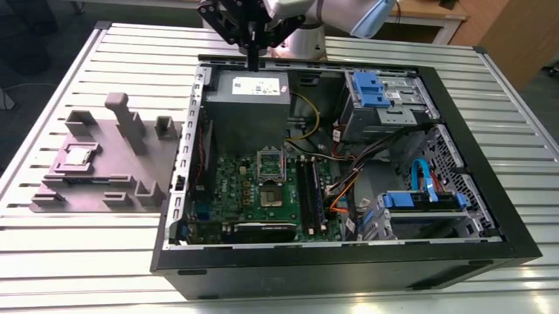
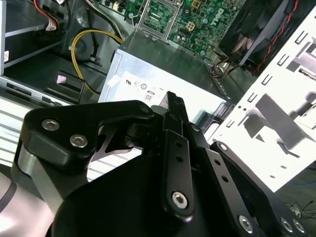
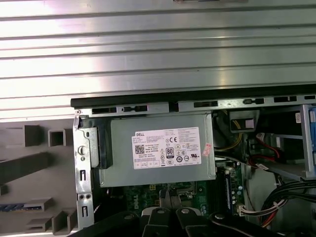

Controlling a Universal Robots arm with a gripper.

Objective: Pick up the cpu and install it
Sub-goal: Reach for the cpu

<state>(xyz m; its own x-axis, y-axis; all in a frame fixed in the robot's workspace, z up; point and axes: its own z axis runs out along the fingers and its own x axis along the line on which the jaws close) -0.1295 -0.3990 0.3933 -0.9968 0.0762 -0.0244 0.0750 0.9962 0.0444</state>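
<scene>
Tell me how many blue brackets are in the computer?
2. One bracket sits near the power supply; the other is by the blue cable. More may be hidden.

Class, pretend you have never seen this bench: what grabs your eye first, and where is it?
The open black computer case dominates the slatted table, its green motherboard bared. The black gripper hangs over the grey power supply. The small silvery cpu lies on a grey-purple holder at the exterior view's left.
</scene>
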